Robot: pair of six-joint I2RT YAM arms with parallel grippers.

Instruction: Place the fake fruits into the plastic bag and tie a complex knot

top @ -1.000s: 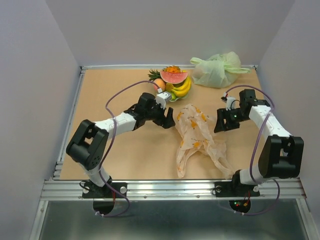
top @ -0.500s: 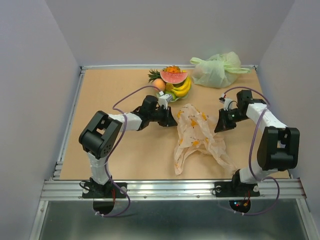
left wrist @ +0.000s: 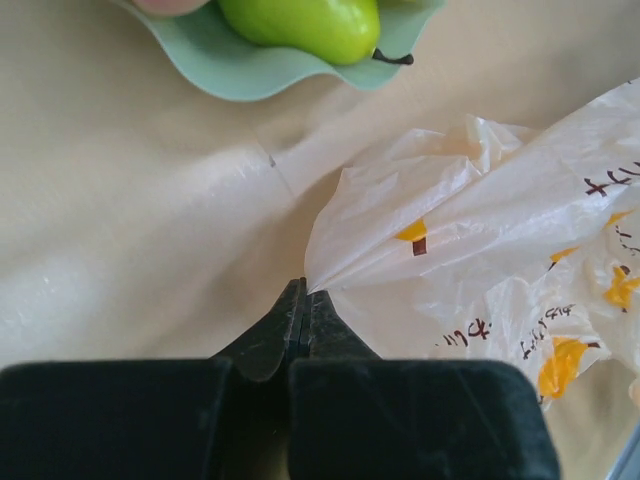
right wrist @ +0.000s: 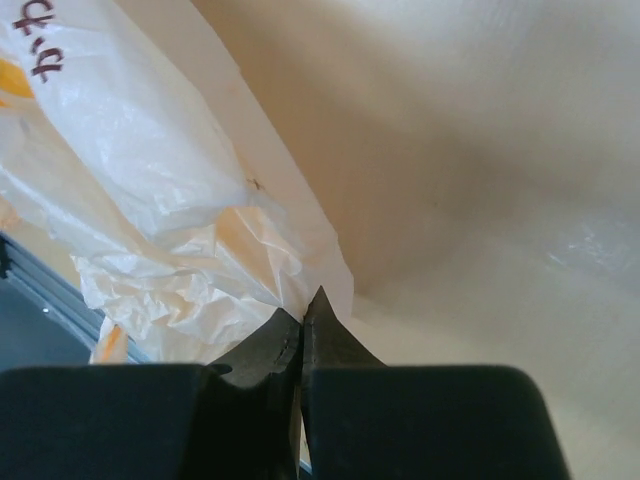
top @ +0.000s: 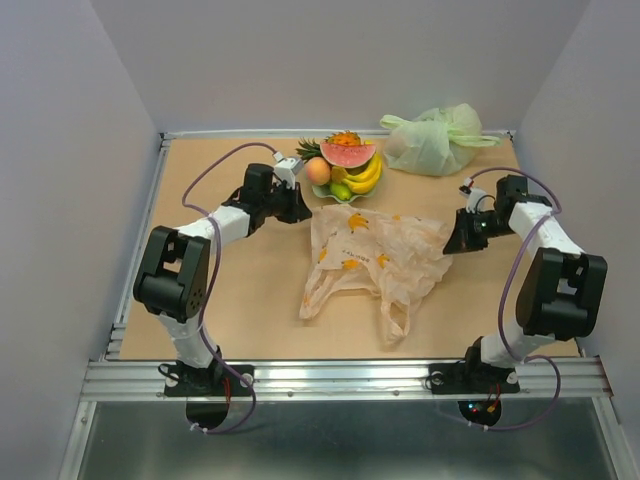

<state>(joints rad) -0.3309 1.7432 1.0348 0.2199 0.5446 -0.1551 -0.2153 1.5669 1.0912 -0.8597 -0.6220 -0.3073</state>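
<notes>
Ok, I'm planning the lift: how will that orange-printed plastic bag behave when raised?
Probably floppy: the crinkled plastic bag should sag between the left gripper and right gripper. Likely light, being thin and translucent. It may slip, since only edges are pinched.

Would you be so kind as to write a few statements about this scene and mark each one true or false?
1. The left tool is shut on a corner of the plastic bag. True.
2. The right tool hangs open above the plastic bag. False: it is shut on the bag's edge.
3. The fruits lie inside the plastic bag. False: they sit in the bowl just beyond it.
4. A knotted green bag lies at the far right of the table. True.
</notes>
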